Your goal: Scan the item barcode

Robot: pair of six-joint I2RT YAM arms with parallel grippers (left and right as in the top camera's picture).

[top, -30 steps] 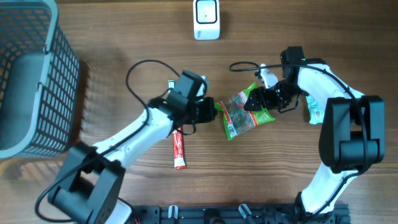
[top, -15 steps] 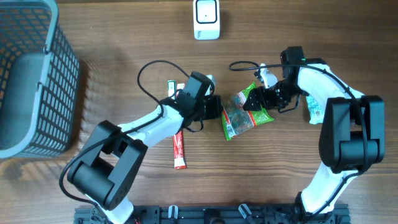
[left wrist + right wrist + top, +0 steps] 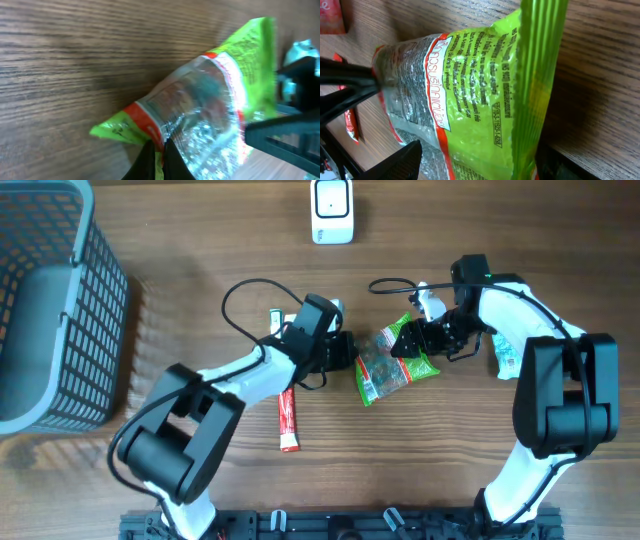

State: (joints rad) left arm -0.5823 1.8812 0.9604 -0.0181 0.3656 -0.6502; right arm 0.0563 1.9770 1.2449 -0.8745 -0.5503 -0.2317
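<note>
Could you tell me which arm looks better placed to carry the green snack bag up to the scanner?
Probably the left: its hand is shut on the green snack bag's edge, while the right hand sits open around the other end, not gripping.

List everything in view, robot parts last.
snack bag: one, green and clear, table centre, between both grippers
basket: one, grey mesh, far left
scanner: one, white, top centre
tube: one, red, beside the left arm
small packet: one, white and teal, by the right arm
table: one, brown wood
left gripper: one, black, jaws shut on the snack bag's edge
right gripper: one, black, jaws wide around the snack bag's other end
</note>
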